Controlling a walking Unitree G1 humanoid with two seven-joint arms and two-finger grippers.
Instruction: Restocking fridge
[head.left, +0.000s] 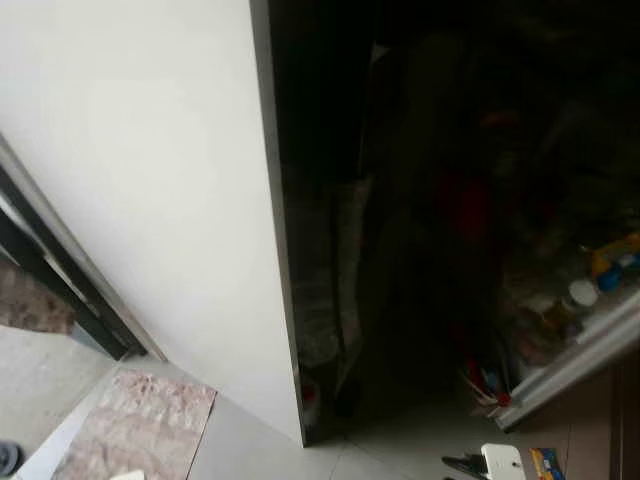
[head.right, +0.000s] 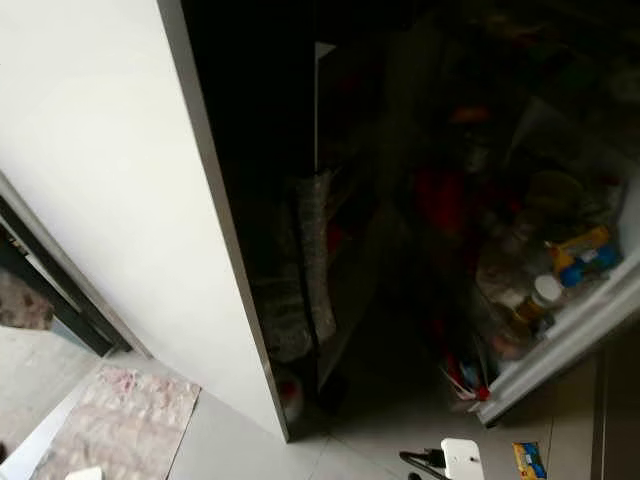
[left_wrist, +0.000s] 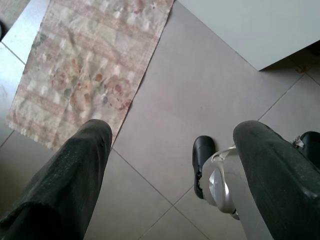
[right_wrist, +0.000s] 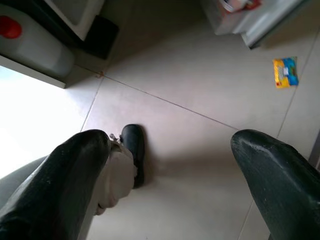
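Observation:
The fridge (head.left: 420, 200) stands open in front of me, its inside very dark. Its open door (head.right: 560, 330) swings out on the right, and the door shelf holds several bottles and jars (head.left: 580, 290). A small yellow packet (right_wrist: 285, 72) lies on the floor tiles near the foot of that door. My left gripper (left_wrist: 172, 130) hangs over the floor, open, with nothing between its fingers. My right gripper (right_wrist: 170, 137) hangs the same way, open and empty, above the tiles before the fridge.
A tall white panel (head.left: 150, 180) borders the fridge on the left. A pink patterned rug (left_wrist: 90, 65) lies on the floor beside it. A white box with a black cable (head.right: 460, 458) is part of my right arm. A white jug with a red cap (right_wrist: 30, 45) stands low.

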